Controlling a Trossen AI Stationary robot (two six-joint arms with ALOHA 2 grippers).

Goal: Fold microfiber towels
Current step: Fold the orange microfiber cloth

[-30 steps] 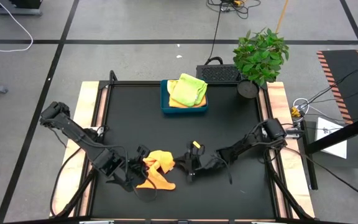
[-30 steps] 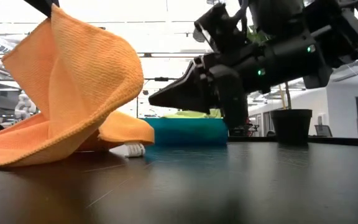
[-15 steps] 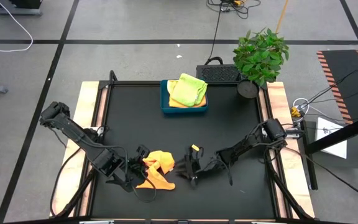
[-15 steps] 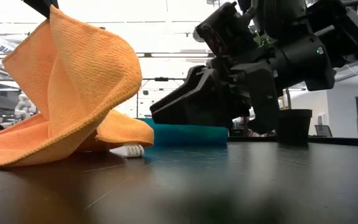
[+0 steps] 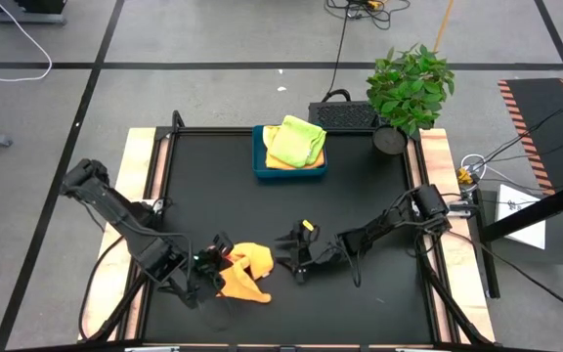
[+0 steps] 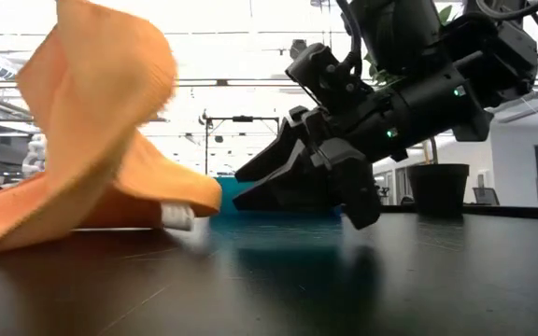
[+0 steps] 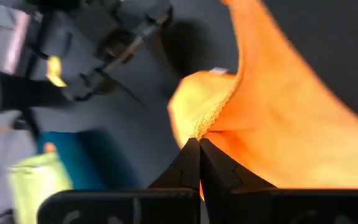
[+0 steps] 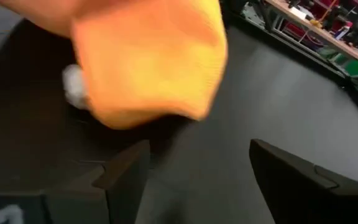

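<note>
The table (image 5: 360, 196) carries a blue tray (image 5: 289, 170) at its far edge, and folded green and yellow towels (image 5: 295, 140) already lie in it. The orange towel (image 5: 242, 274) lies crumpled on the near part of the table, between the two arms. The left hand (image 5: 215, 264) is clamped on an edge of this towel and holds that part lifted, while the rest lies on the table. The right hand (image 5: 289, 254) is just beside the towel, its fingers (image 8: 126, 171) apart and holding nothing.

The step in hand seems to be the spreading or first fold of the orange towel. The next move probably calls for the right hand to take a free corner, so that both hands can pull the cloth flat.
</note>
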